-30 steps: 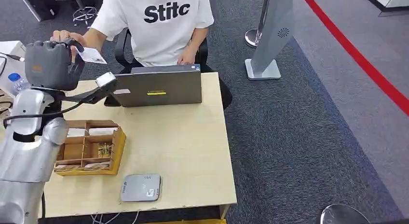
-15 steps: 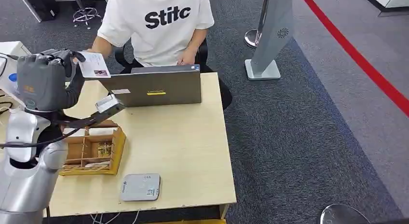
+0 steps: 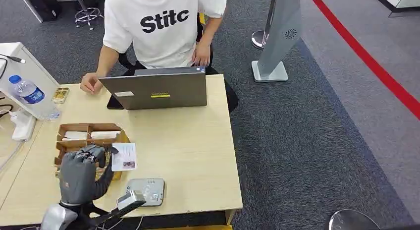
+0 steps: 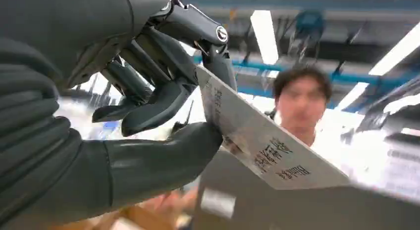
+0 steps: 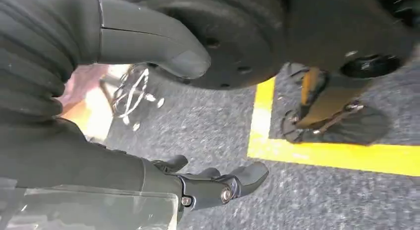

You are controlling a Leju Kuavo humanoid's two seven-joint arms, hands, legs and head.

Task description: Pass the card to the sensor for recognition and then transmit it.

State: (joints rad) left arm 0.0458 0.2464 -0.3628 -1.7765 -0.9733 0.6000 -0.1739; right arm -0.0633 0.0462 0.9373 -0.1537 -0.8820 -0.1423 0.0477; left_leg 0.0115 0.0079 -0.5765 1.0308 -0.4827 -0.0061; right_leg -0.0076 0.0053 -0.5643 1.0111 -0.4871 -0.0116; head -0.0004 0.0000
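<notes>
The left hand (image 3: 79,174) has come down from the upper left to the lower left, fingers (image 4: 163,98) pinching the card (image 3: 124,156) well above the table by the box's right edge. Scanning seems next.

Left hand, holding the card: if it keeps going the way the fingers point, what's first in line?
Probably the laptop. The left hand pinches the card with fingers pointing across the table; the laptop's back lies ahead. Depth is unclear.

The head view looks steeply down on the tabletop (image 3: 198,155) from above, the left wrist view looks closely past the left robot hand (image 4: 148,86) toward the seated person (image 4: 302,98) both share, and the right wrist view faces the floor (image 5: 322,205).
</notes>
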